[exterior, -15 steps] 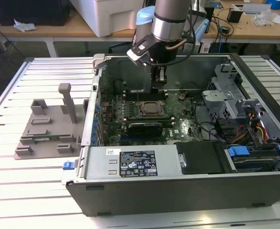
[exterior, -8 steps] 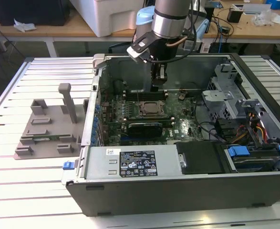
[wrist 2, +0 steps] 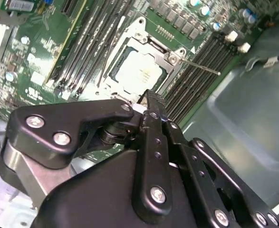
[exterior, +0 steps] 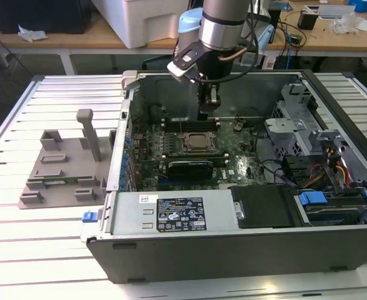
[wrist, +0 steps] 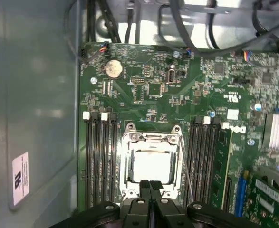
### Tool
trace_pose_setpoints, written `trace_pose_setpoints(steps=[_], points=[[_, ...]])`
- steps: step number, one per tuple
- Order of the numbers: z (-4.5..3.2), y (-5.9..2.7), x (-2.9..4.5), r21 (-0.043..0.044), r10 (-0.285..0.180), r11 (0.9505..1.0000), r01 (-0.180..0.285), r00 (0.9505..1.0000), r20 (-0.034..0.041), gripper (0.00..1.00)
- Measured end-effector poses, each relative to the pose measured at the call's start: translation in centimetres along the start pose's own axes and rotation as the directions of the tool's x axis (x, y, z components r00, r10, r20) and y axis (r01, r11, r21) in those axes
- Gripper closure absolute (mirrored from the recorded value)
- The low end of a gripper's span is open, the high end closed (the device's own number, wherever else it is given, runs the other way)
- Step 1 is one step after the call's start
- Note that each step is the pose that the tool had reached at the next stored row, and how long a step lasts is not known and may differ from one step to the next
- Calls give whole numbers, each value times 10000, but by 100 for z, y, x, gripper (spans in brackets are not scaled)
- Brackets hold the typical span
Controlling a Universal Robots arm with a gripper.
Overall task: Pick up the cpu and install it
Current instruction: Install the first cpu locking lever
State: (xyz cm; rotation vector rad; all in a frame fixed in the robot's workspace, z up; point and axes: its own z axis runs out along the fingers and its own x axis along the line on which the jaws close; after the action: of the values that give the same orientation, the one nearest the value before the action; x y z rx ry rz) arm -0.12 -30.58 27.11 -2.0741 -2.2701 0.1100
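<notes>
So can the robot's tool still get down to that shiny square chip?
Probably yes. The tool, fingers together, hangs right above the shiny silver square chip lying in the metal-framed socket, whose frame lies flat, and nothing sits between them.

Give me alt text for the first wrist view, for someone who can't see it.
The gripper, fingers together and holding nothing, hangs over a green motherboard, its tips at the near edge of the socket. The silver cpu sits inside the socket's metal frame, with dark memory slots on both sides and a round coin battery farther up the board.
</notes>
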Motion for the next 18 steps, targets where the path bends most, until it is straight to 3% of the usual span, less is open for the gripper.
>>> trace_pose_setpoints(steps=[3, 5, 8, 12, 16, 18], points=[[0, 0, 0, 1, -672, 9977, 672, 9977, 64, 89], [0, 0, 0, 6, -1179, 9930, 1179, 9930, 114, 89], [0, 0, 0, 28, -2422, 9702, 2422, 9700, 234, 89], [0, 0, 0, 49, -3187, 9479, 3187, 9474, 309, 89], [0, 0, 0, 77, -3961, 9182, 3961, 9174, 383, 89], [0, 0, 0, 94, -4360, 8999, 4360, 8990, 422, 89]])
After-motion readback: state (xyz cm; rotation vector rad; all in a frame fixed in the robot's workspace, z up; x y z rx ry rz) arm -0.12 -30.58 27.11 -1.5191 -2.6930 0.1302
